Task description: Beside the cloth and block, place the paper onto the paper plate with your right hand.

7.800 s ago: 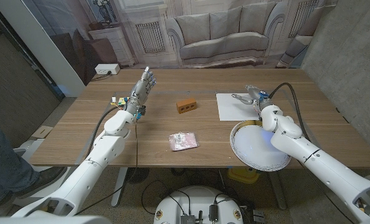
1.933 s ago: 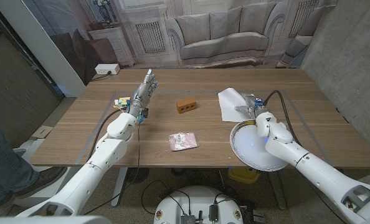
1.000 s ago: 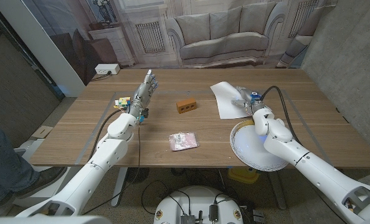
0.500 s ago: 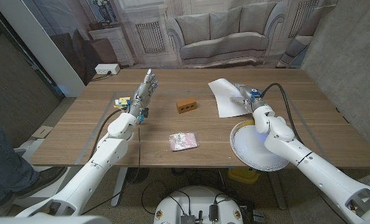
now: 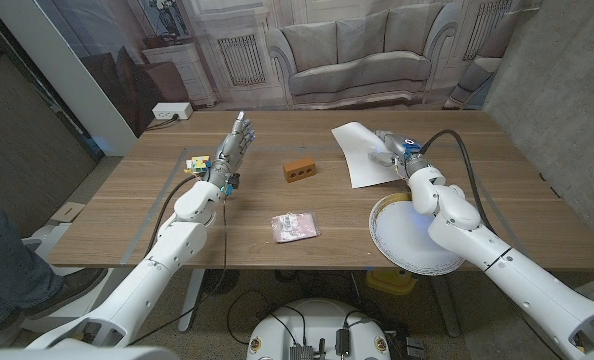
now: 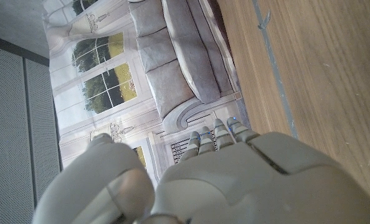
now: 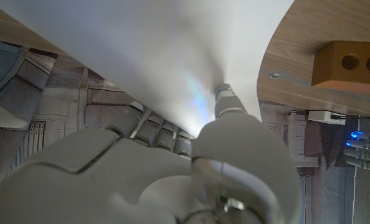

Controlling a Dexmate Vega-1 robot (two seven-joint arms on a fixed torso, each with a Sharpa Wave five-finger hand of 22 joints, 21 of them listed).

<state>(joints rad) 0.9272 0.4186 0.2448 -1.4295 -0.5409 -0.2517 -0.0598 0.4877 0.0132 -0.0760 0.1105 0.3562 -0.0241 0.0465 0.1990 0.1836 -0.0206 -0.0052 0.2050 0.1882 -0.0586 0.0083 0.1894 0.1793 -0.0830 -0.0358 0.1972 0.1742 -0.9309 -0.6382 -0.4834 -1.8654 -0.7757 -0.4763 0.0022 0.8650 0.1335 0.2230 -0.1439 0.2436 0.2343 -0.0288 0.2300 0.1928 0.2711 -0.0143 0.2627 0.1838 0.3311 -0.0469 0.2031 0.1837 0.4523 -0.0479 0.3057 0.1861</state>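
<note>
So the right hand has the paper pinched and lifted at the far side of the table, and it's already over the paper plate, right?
Not quite. The right hand does hold the paper lifted at the far side, but it is not over the paper plate. The head view shows the sheet beyond the plate's far rim, with the plate nearer the robot.

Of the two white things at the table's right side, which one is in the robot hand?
The paper, pinched by the right robot hand with its far edge lifted; the paper plate lies untouched nearer the robot.
</note>
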